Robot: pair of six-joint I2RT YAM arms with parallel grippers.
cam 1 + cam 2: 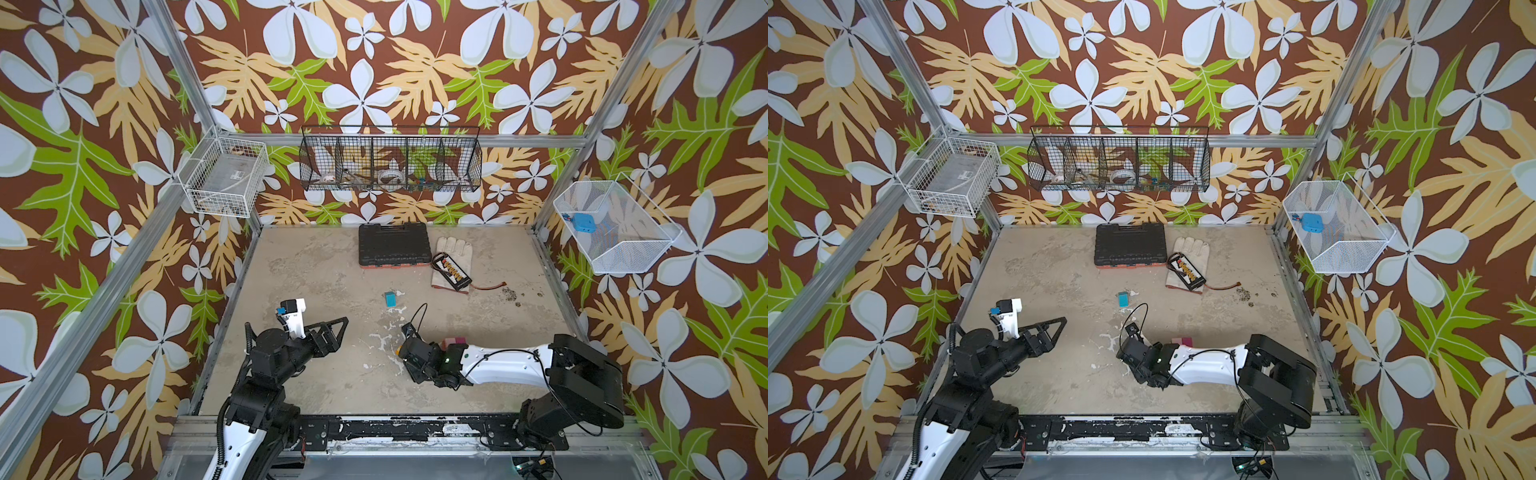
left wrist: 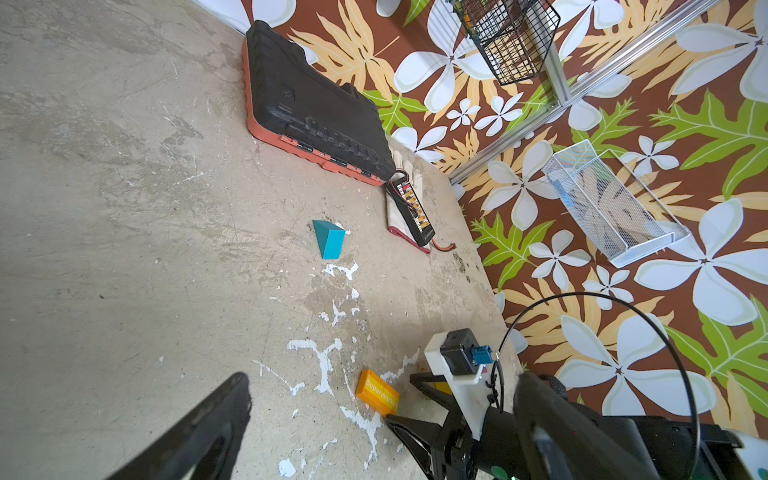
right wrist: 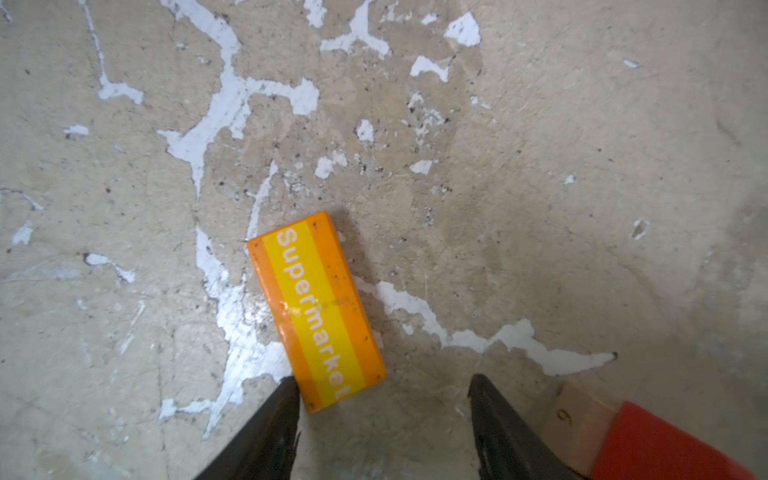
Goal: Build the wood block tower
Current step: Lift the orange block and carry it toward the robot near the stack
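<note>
Blocks scattered about, no stack standing yet. Front and centre: orange block [image 3: 316,311], yellow stripe down its length, white "Supermarket" lettering, lying flat on the worn, paint-flecked surface [image 3: 582,166] and slanted across the line of the right jaws. Further back, teal block [image 1: 390,299] alone in the middle of the surface, well apart from the rest. Pink and magenta blocks [image 1: 453,343] side by side, peeking out just behind the right forearm in both top views. Red block [image 3: 665,444] and tan block [image 3: 577,419] marked with a numeral, touching each other, just beside the outer edge of the right jaws.

Near end of the orange block poking in between the right jaws, its corner right up against one fingertip [image 3: 286,390]; touching or a hair apart, cannot tell. Clear gap across to the opposite fingertip.

Right jaws apart, wider than the block, clamped on nothing. Left jaws spread fully wide, raised above the surface on the left side, holding nothing.
</note>
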